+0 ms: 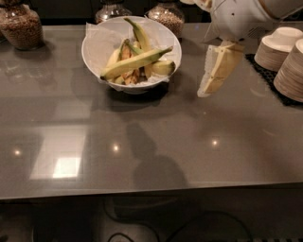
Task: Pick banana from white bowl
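Note:
The white bowl (97, 45), lined with crinkled white paper, stands at the back of the grey counter, left of centre. The banana (135, 63), long, slender and yellow-green, lies across the bowl from lower left to upper right. A greener banana with a hooked stem (138, 33) and a short yellow one (163, 67) lie in the bowl too. My gripper (215, 71) hangs from the white arm at the upper right, above the counter and to the right of the bowl. It holds nothing.
Stacks of small pale disposable bowls (284, 54) stand at the right edge on a dark mat. Glass jars of food (21, 26) stand along the back edge, with two more behind the bowl (165, 14). The counter's front edge runs along the bottom.

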Available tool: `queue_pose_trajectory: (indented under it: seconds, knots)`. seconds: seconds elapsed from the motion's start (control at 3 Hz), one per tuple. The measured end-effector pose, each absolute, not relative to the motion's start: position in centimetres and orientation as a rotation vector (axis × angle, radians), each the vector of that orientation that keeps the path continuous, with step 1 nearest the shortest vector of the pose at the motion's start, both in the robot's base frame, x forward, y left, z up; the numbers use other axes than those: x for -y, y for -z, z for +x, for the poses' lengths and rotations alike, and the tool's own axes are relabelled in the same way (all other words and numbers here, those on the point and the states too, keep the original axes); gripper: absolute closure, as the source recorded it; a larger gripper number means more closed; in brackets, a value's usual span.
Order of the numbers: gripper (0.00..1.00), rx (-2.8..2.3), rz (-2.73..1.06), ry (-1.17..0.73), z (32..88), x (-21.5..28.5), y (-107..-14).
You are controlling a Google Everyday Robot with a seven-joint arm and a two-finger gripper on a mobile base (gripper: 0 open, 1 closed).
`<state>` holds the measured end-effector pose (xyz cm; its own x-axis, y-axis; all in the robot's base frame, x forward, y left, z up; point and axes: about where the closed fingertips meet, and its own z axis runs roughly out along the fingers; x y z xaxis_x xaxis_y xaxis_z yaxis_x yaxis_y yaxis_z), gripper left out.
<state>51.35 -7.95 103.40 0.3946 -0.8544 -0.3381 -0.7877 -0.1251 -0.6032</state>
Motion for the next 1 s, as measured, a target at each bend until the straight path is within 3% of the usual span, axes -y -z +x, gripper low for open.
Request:
queue_pose_trajectory:
  seconds: [0.33,1.0]
  knots:
    - [0.0,-1.406,-1.921,0.116,51.4,7.9,-103.4]
    - [0.0,-1.174,-2.022,0.231,58.5,3.1,-102.5]
